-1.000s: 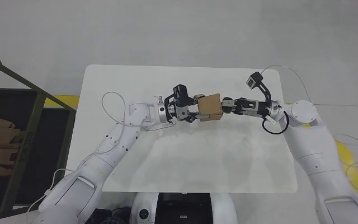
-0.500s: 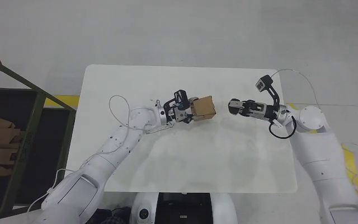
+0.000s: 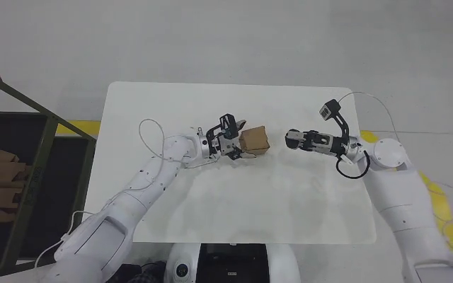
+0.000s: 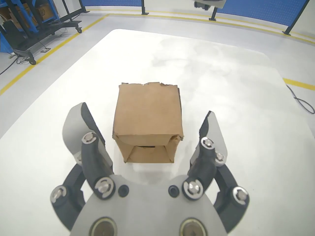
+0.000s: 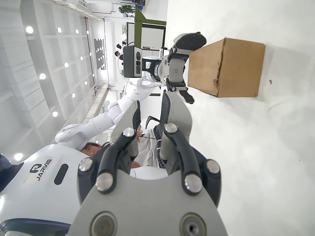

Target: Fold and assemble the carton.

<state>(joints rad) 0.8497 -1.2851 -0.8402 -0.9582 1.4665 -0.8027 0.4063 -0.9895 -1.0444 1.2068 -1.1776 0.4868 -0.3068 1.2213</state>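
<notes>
The carton (image 3: 255,139) is set squared-up mid-worktop (image 3: 283,205); the left gripper (image 4: 145,110) is held spread, untouching, at its half-tucked flap end, likely for backing away after letting the carton go, while the right gripper (image 5: 150,99) is kept pinched, empty, apart.

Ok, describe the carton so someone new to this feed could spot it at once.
From above, find the white table; near its middle the left gripper and the right gripper face each other. Between them sits the carton, a brown cardboard cube. It is the only brown thing on the tabletop, standing free between the left gripper's open fingers.
</notes>
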